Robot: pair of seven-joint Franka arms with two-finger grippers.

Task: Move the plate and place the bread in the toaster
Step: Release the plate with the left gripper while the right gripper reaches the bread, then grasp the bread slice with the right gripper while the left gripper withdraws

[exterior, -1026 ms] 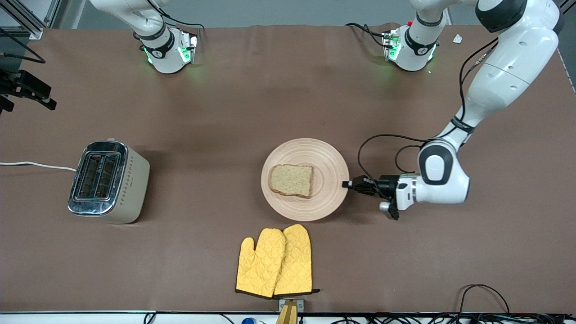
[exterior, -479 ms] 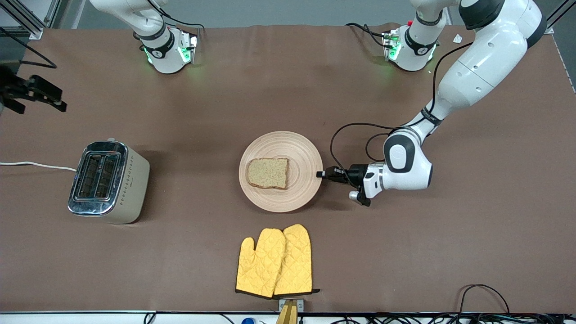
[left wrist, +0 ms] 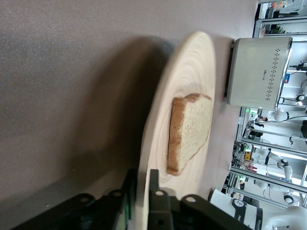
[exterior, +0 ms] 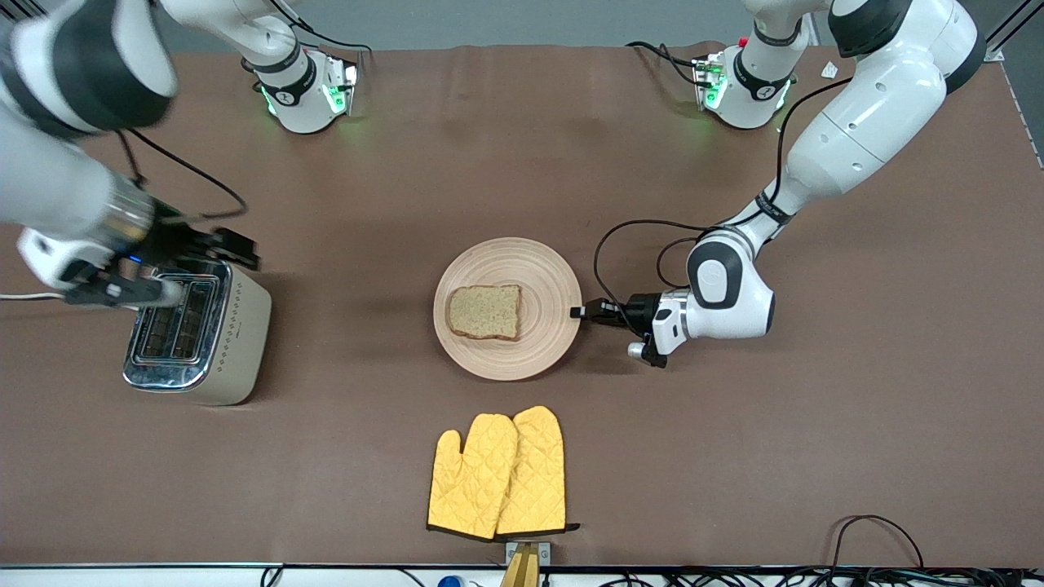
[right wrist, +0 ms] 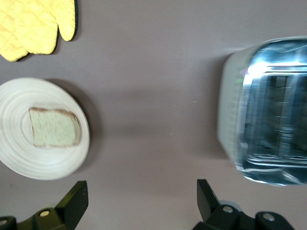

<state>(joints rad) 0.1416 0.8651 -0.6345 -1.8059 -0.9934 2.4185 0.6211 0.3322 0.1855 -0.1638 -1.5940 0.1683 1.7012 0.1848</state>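
The pale wooden plate (exterior: 507,308) lies mid-table with the bread (exterior: 484,311) on it. My left gripper (exterior: 577,312) is shut on the plate's rim at the side toward the left arm's end. The left wrist view shows the plate (left wrist: 184,76), the bread (left wrist: 189,129) and the left gripper (left wrist: 142,179) pinching the rim. The toaster (exterior: 196,328) stands toward the right arm's end. My right gripper (exterior: 232,244) is open, in the air over the toaster's edge. The right wrist view shows the right gripper (right wrist: 143,195), the toaster (right wrist: 268,132), the plate (right wrist: 48,165) and the bread (right wrist: 53,133).
A pair of yellow oven mitts (exterior: 499,474) lies nearer the front camera than the plate, and shows in the right wrist view (right wrist: 36,26). The toaster's white cord (exterior: 49,298) runs off toward the right arm's end of the table.
My left gripper has dragged the plate with the bread toward the toaster, most of it in the first half second. My right arm has swung in from the table's end to over the toaster.
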